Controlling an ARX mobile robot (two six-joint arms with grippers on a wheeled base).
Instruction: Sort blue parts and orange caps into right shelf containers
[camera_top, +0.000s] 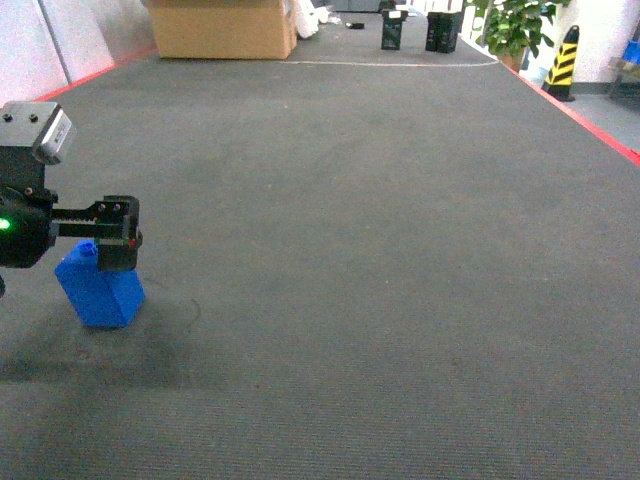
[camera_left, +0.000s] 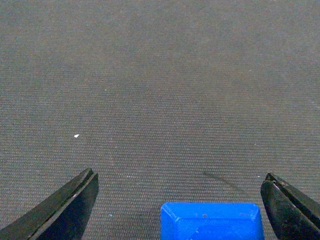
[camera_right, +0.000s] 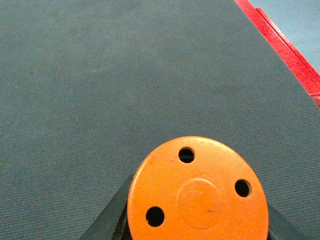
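A blue part (camera_top: 100, 290), a box-shaped block, rests tilted on the dark grey carpet at the left. My left gripper (camera_top: 118, 240) hovers just over its top. In the left wrist view that gripper (camera_left: 180, 176) is open wide, and the blue part (camera_left: 211, 221) lies between the two black fingers (camera_left: 70, 210), nearer the right one and touching neither. My right gripper (camera_right: 197, 220) is shut on an orange cap (camera_right: 197, 192), a round disc with three holes that hides the fingertips. The right gripper does not show in the head view. The shelf and its containers are out of view.
A cardboard box (camera_top: 222, 28) stands at the far back left. Black objects (camera_top: 392, 30), a potted plant (camera_top: 515, 25) and a yellow-black cone (camera_top: 562, 62) stand at the back right. A red border (camera_top: 590, 115) edges the carpet on the right, also in the right wrist view as a red border (camera_right: 285, 55).
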